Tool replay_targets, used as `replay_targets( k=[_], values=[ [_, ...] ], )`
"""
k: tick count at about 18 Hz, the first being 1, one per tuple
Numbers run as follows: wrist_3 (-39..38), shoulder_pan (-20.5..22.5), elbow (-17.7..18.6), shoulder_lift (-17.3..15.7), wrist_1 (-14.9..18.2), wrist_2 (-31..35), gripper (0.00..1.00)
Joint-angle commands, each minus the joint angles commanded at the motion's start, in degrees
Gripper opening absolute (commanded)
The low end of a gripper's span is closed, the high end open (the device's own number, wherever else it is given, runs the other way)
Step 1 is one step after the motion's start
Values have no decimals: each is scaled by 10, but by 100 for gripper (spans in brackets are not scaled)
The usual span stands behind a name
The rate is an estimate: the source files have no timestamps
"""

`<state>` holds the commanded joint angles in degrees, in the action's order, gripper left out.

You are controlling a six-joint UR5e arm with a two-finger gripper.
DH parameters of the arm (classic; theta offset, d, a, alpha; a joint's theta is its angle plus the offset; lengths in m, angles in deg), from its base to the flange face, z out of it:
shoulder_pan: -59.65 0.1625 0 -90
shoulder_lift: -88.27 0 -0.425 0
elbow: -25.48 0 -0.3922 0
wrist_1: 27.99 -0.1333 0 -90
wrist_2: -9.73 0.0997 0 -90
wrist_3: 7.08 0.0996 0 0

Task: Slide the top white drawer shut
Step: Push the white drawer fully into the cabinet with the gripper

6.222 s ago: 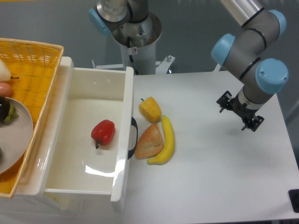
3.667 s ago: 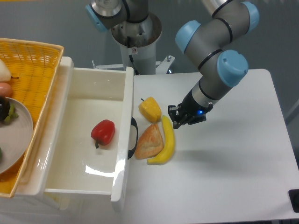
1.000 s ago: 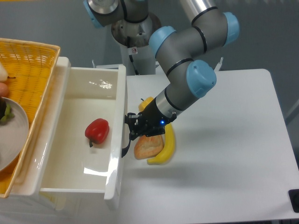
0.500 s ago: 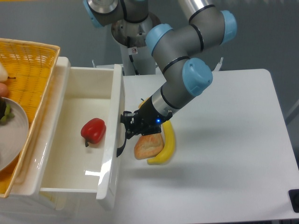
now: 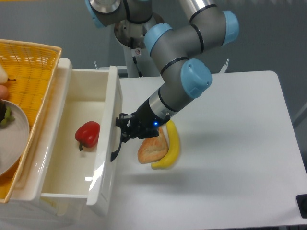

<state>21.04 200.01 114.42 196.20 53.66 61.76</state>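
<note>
Pushed further in since half a second before: drawer (image 5: 103, 143) front shifted left, red pepper (image 5: 87, 134) carried along inside. Gripper (image 5: 123, 132) pressed against the black handle (image 5: 115, 143), jaws' state impossible to tell. Just right of the gripper, bread (image 5: 152, 149) and banana (image 5: 171, 146) on the table (image 5: 230, 153). Far left, yellow basket (image 5: 29, 72).

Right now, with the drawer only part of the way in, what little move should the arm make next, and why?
Probably a further push leftward on the glossy white top drawer. The black two-finger tool sits against the drawer's panelled front by its curved black handle, and much of the tray, with a red bell pepper inside, is not yet under the cabinet.
</note>
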Motion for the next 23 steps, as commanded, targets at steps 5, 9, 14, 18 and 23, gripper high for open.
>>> replay_targets(
  k=[5,9,14,18,23],
  values=[
    [-8,-15,0,0,-1,-4,0],
    [-22,-30,0,1,-4,-7,0],
    [-37,-49,1,1,-15,-8,0],
    [-54,-63,2,1,-29,-8,0],
    [-65,-76,3,0,-30,-8,0]
  ],
)
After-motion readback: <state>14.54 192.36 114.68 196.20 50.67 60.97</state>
